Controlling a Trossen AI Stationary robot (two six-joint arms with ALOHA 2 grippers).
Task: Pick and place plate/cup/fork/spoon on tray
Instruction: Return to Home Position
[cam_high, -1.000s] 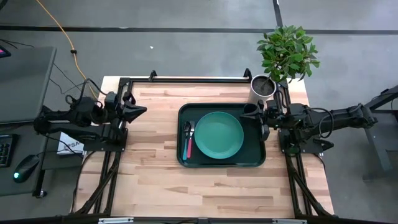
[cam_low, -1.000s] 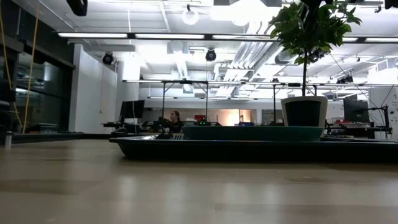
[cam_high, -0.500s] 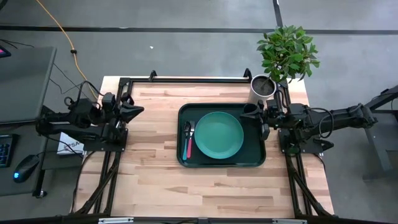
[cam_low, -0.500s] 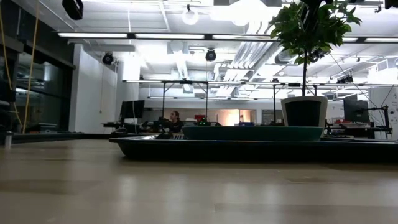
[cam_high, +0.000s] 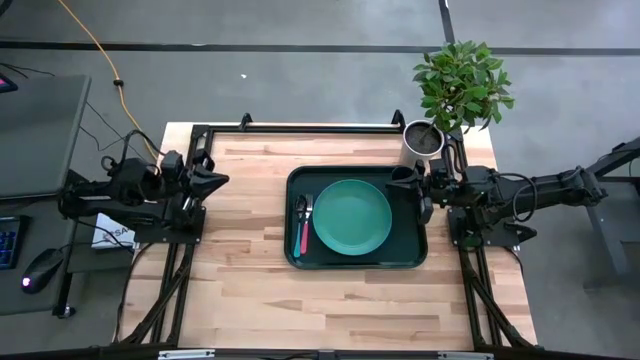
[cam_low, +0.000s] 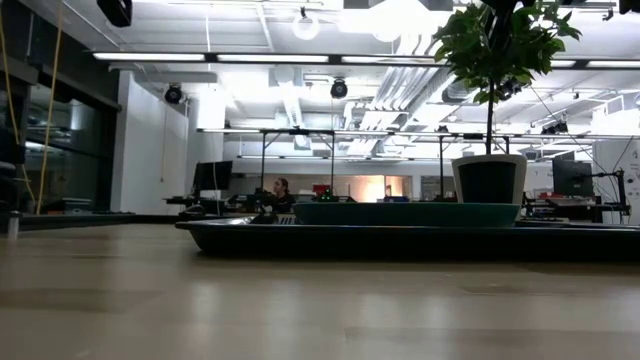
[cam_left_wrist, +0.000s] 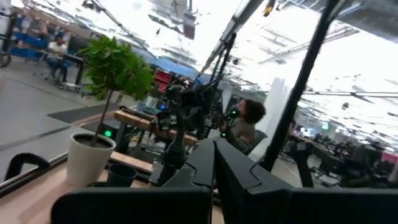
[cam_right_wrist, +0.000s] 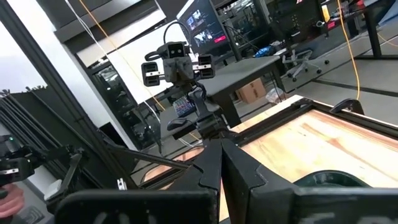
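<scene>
Teal round plate (cam_high: 351, 217), shallow rim, on dk-green tray (cam_high: 408, 248); L pincer (cam_left_wrist: 214, 144) & R pincer (cam_right_wrist: 221, 143) closed.

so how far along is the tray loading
Done: the plate, fork, spoon and cup all lie on the tray. In hand: nothing; the left gripper at the table's left edge and right gripper by the tray's right rim are shut, empty. Left: nothing visible to load.
</scene>
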